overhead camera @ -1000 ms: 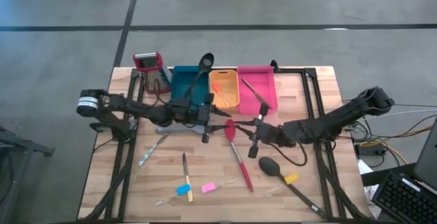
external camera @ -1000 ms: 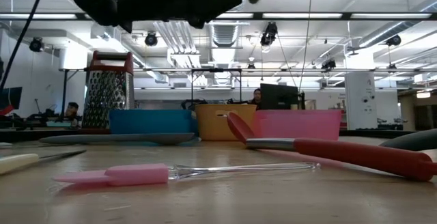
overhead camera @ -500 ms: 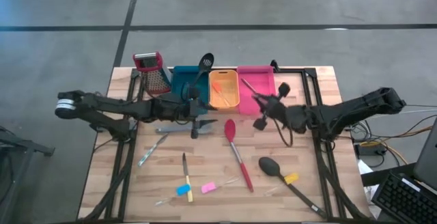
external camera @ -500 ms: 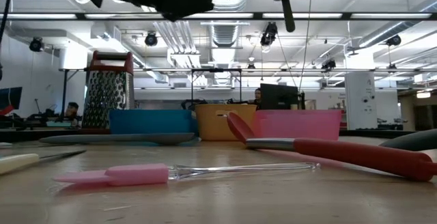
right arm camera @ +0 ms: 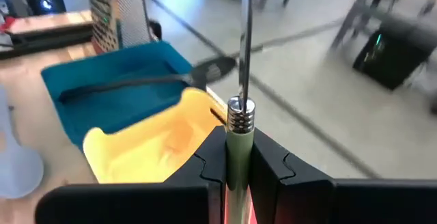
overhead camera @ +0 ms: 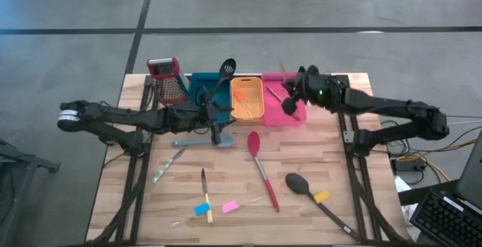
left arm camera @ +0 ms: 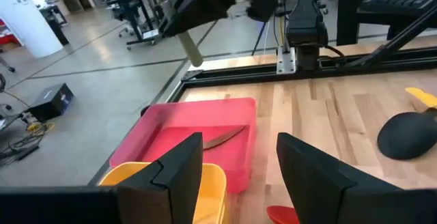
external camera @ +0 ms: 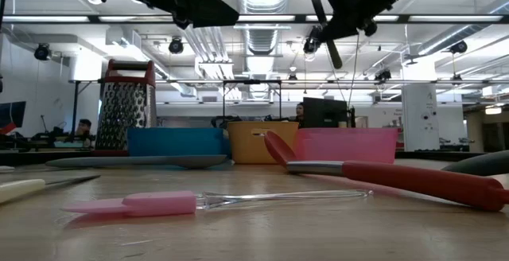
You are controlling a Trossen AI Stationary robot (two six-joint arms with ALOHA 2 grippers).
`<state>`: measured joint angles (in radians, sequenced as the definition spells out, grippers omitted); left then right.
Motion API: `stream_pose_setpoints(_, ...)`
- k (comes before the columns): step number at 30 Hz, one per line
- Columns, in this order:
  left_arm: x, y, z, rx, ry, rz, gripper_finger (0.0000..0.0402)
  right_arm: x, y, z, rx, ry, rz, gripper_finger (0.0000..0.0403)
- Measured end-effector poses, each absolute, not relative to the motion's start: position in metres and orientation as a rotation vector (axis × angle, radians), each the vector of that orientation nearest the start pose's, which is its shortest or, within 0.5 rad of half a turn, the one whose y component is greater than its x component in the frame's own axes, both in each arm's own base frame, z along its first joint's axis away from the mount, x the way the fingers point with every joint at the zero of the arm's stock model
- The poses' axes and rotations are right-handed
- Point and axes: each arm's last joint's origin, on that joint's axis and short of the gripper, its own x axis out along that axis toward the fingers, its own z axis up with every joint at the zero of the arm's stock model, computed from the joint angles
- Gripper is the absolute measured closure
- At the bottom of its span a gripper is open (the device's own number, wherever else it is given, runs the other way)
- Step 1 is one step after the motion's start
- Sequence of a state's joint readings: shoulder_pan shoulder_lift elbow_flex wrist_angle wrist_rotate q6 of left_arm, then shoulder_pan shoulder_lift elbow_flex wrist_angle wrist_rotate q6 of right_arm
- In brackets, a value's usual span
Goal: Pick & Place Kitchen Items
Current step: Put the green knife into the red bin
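Observation:
My right gripper [overhead camera: 293,89] is above the pink bin [overhead camera: 295,117] and is shut on a slim tool with a pale green handle [right arm camera: 236,149] and a thin metal shaft [right arm camera: 244,39]. In the low view the tool [external camera: 322,24] slants high above the table. My left gripper [overhead camera: 218,129] is open and empty, in front of the teal bin [overhead camera: 197,95] and above a grey-blue spoon [overhead camera: 197,143]. A red spoon [overhead camera: 260,168], a black spoon [overhead camera: 302,185] and small coloured pieces [overhead camera: 204,208] lie on the table. My right gripper pinches the pale green handle between its two fingers, just below the metal collar [right arm camera: 237,113]. The fingers come about level from the table's right and lie across the tool. The tool is lifted clear and stands steep and tilted, its handle end [left arm camera: 190,50] sticking out below.
A slim utensil [left arm camera: 225,136] lies in the pink bin. The orange bin [overhead camera: 247,99] stands between the pink and teal ones. A black slotted spatula [overhead camera: 224,71] leans out of the teal bin. The metal grater [overhead camera: 168,78] stands at the far left. A metal tool [overhead camera: 167,165] lies near left.
My right gripper has gone from above the middle of the table toward the far edge, carrying the tool to above the pink bin. My left gripper has drawn back a little toward the table's left.

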<state>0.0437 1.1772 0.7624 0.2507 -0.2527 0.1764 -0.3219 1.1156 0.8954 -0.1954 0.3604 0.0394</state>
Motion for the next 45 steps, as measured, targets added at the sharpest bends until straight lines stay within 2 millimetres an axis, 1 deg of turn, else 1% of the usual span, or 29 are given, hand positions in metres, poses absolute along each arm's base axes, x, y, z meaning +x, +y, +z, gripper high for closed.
stream_pose_setpoints(2, 0.261, 0.019, 0.288, 0.191, 0.187, 0.282, 0.0209, 0.222, -0.097, 0.31, 0.063, 0.433, -0.685, 0.0379)
stream_pose_setpoints(6, 0.257, 0.019, 0.293, 0.197, 0.168, 0.308, 0.0209, 0.221, -0.114, 0.31, 0.118, 0.465, -0.7, 0.0379)
stream_pose_setpoints(9, 0.253, 0.019, 0.294, 0.197, 0.155, 0.336, 0.0209, 0.227, -0.127, 0.307, 0.141, 0.508, -0.712, 0.0379)
stream_pose_setpoints(11, 0.25, 0.019, 0.292, 0.2, 0.151, 0.341, 0.0209, 0.231, -0.138, 0.3, 0.163, 0.583, -0.727, 0.0379)
stream_pose_setpoints(17, 0.242, 0.018, 0.291, 0.2, 0.142, 0.341, 0.0209, 0.254, -0.174, 0.278, 0.279, 0.841, -0.738, 0.0379)
stream_pose_setpoints(20, 0.239, 0.018, 0.291, 0.199, 0.137, 0.342, 0.0209, 0.264, -0.188, 0.265, 0.321, 0.975, -0.736, 0.0379)
stream_pose_setpoints(24, 0.238, 0.018, 0.291, 0.2, 0.143, 0.341, 0.0209, 0.275, -0.202, 0.251, 0.37, 1.092, -0.721, 0.0379)
stream_pose_setpoints(27, 0.238, 0.018, 0.289, 0.202, 0.161, 0.339, 0.0209, 0.279, -0.21, 0.239, 0.425, 1.137, -0.722, 0.0379)
stream_pose_setpoints(30, 0.238, 0.018, 0.288, 0.203, 0.167, 0.338, 0.0209, 0.28, -0.218, 0.229, 0.488, 1.149, -0.743, 0.0379)
stream_pose_setpoints(32, 0.238, 0.018, 0.288, 0.204, 0.167, 0.338, 0.0209, 0.279, -0.22, 0.223, 0.525, 1.167, -0.72, 0.0379)
stream_pose_setpoints(45, 0.238, 0.018, 0.288, 0.201, 0.169, 0.337, 0.0209, 0.278, -0.22, 0.187, 0.596, 1.293, -0.697, 0.0379)
